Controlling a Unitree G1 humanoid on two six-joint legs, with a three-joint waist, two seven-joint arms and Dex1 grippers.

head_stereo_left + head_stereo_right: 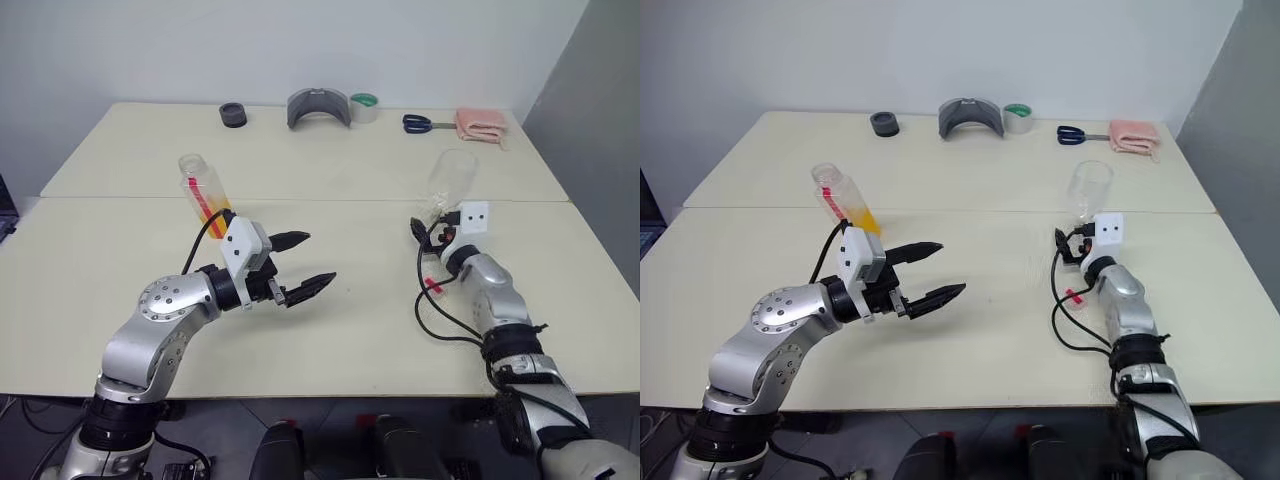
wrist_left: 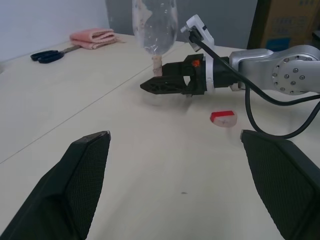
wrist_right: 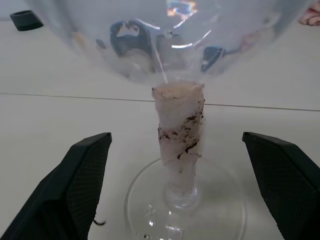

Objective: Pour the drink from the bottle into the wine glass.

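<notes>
Pouring not yet begun: wine glass (image 1: pixel 449 185) empty, standing toward the table's (image 1: pixel 330 330) right side, stem wrapped in pale tape. Right gripper (image 3: pixel 175 150) spread wide either side of that stem, not touching. Bottle (image 1: pixel 204 190), drink (image 1: pixel 863 214) low inside, toward the left edge behind the left gripper (image 1: pixel 300 265), also spread, holding nothing. Stained tape seen from the right wrist; red-and-white cap (image 2: pixel 223 118) from the left wrist.

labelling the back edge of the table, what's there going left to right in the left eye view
black round thing → grey curved piece → roll of tape → blue-handled scissors → pink cloth
</notes>
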